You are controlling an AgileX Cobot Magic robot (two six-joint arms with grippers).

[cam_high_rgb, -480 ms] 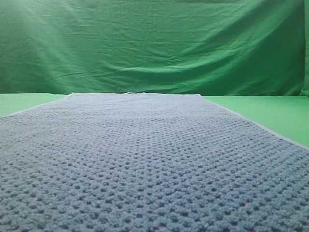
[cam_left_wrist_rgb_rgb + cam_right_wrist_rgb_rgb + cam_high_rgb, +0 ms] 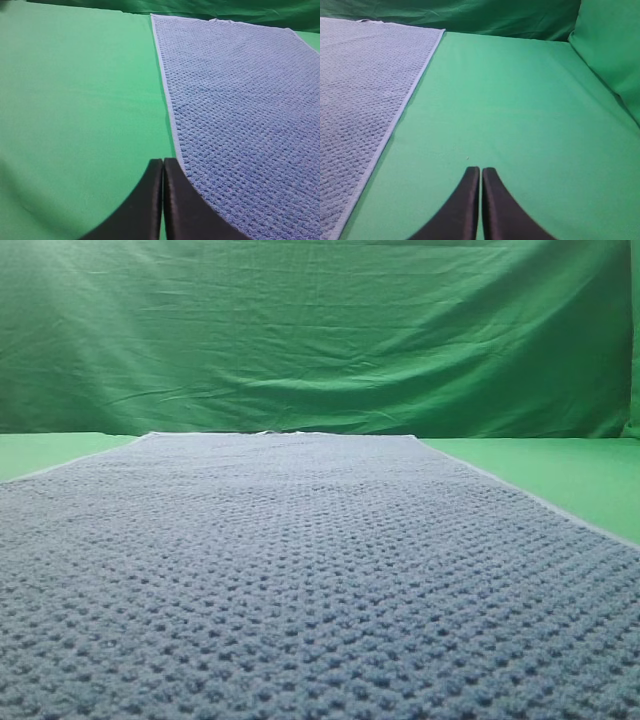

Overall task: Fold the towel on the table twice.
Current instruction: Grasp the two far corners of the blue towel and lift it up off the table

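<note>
The blue-grey waffle-weave towel (image 2: 300, 570) lies flat and unfolded on the green table (image 2: 560, 470), filling most of the high view. In the left wrist view my left gripper (image 2: 163, 162) is shut with nothing in it, its tips above the table just beside the towel's (image 2: 240, 100) pale left hem. Seen from the right wrist, my right gripper (image 2: 480, 171) is shut and empty over bare table (image 2: 520, 100), well to the right of the towel's (image 2: 360, 85) right hem. Neither gripper shows in the high view.
A wrinkled green backdrop cloth (image 2: 320, 330) hangs behind the table. More green cloth (image 2: 610, 45) rises at the right side in the right wrist view. Bare table (image 2: 75, 100) stretches left of the towel.
</note>
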